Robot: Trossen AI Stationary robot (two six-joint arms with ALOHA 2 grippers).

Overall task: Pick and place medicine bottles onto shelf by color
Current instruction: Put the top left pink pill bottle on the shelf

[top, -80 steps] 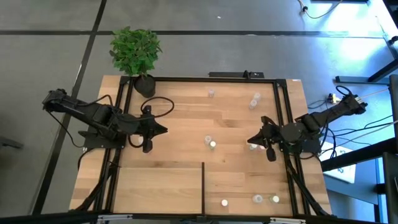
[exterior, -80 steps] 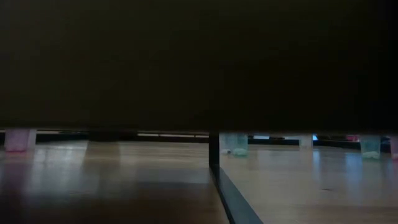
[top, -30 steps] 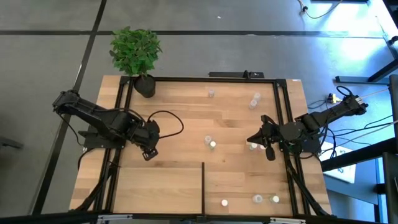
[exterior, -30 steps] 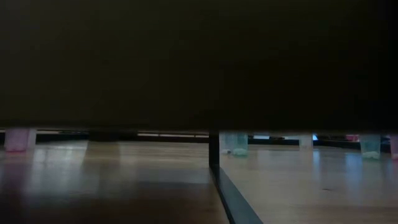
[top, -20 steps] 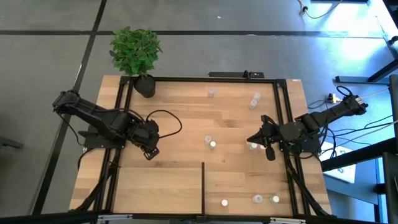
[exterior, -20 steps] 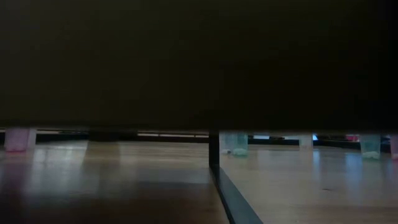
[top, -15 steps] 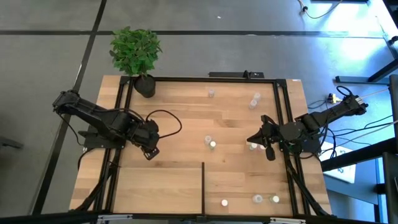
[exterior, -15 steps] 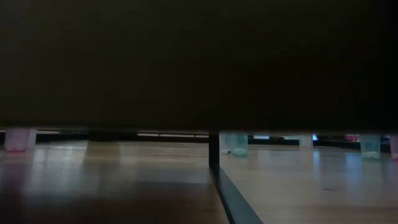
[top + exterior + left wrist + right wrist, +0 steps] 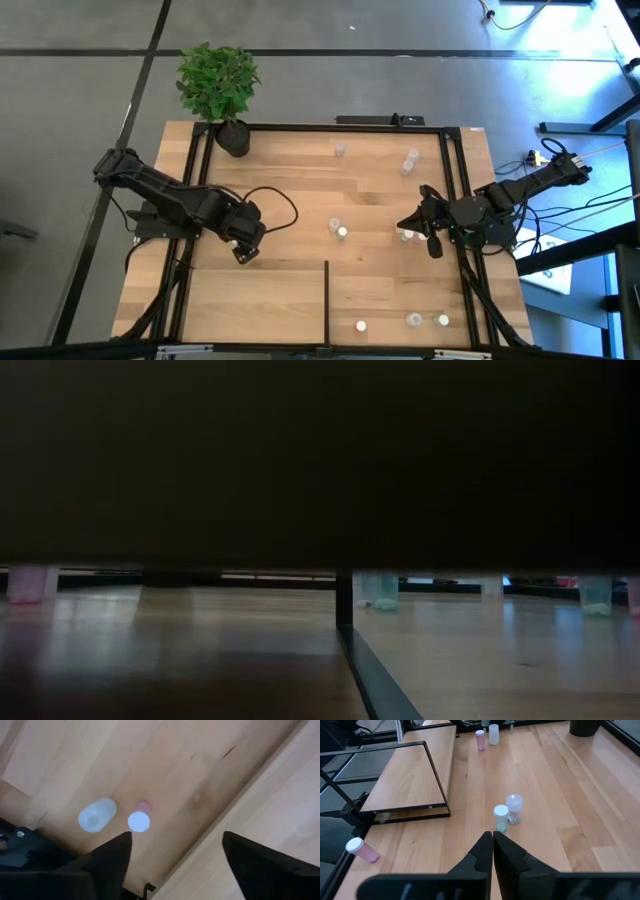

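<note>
Currently the left tool point(image 9: 242, 255) hangs wide open and empty above two upright medicine bottles point(image 9: 139, 821) on the table point(image 9: 290, 200), near the shelf point(image 9: 255, 305) edge. The right tool point(image 9: 404, 224) waits at the table's right side, fingers closed together, holding nothing.

No legible text, labels or numbers anywhere.

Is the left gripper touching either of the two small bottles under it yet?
Apart. The left wrist view shows the left gripper open, with bare wood between its fingers and both the white-capped bottle and the clear bottle.
</note>
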